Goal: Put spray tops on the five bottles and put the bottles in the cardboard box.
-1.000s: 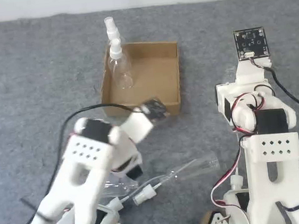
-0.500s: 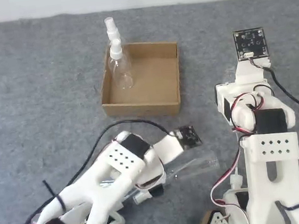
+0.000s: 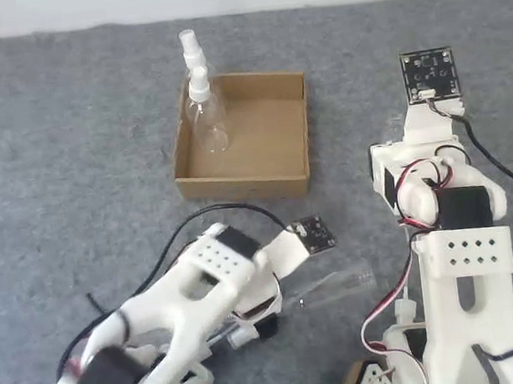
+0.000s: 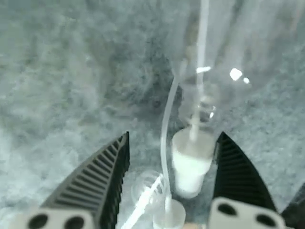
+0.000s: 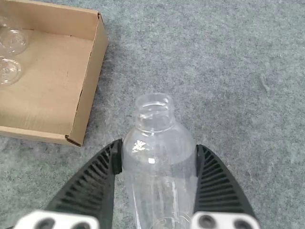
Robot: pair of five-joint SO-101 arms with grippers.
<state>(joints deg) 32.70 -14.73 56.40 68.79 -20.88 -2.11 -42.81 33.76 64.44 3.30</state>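
My left gripper (image 4: 174, 140) is open, low over the carpet, its fingers either side of a white spray top (image 4: 190, 160) with a thin tube. A second spray top (image 4: 169, 214) lies closer to the wrist. My right gripper (image 5: 157, 148) is shut on a clear uncapped bottle (image 5: 155, 138), held beside the cardboard box (image 5: 90, 71). Two capped bottles (image 3: 203, 106) stand in the far left corner of the box (image 3: 246, 182). The left arm (image 3: 211, 279) lies low in the front. A clear bottle (image 3: 340, 284) lies on the carpet by it.
The right arm (image 3: 453, 226) stands upright at the right, with its wrist camera (image 3: 429, 74) above. Grey carpet (image 3: 69, 157) covers the table, with open space left of the box. Black cables (image 3: 179, 237) loop around the left arm.
The left arm swung from in front of the box toward the front and right, and dropped low over the spray tops. The right arm stayed still with its bottle.
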